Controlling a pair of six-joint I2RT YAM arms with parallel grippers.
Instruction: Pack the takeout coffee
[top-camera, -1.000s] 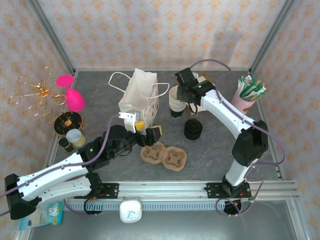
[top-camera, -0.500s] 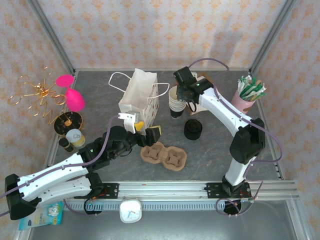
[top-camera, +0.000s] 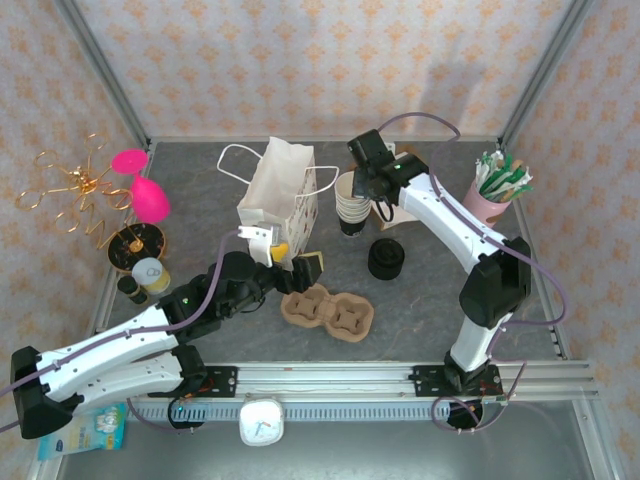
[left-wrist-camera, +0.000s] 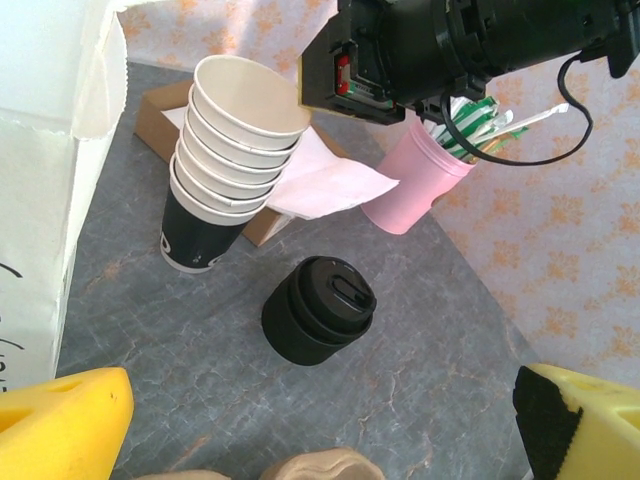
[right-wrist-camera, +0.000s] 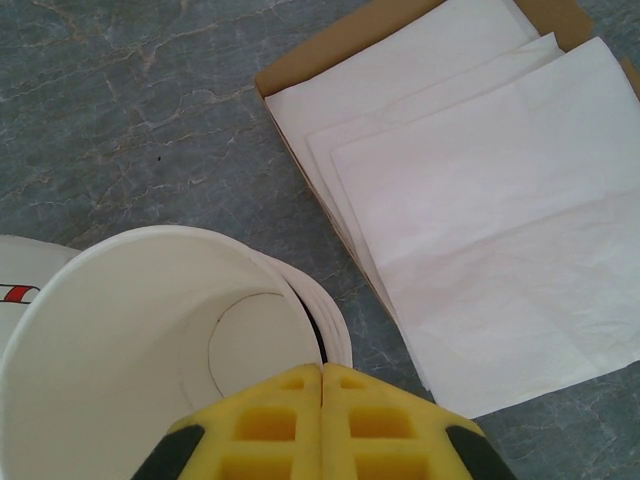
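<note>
The right jaws have just closed: their yellow pads (right-wrist-camera: 270, 425) press together at the rim of the top cup in the stack of lidless paper cups (right-wrist-camera: 150, 340). I cannot tell whether they pinch its wall. The takeout coffee (top-camera: 386, 259) stands untouched on the surface (top-camera: 420, 300), just near and right of the stack, so packing looks not yet begun. The right arm (top-camera: 450, 225) reaches over the cup stack, wrist pitched down. The left jaws hang spread wide beside the white paper bag (top-camera: 280, 190).
</note>
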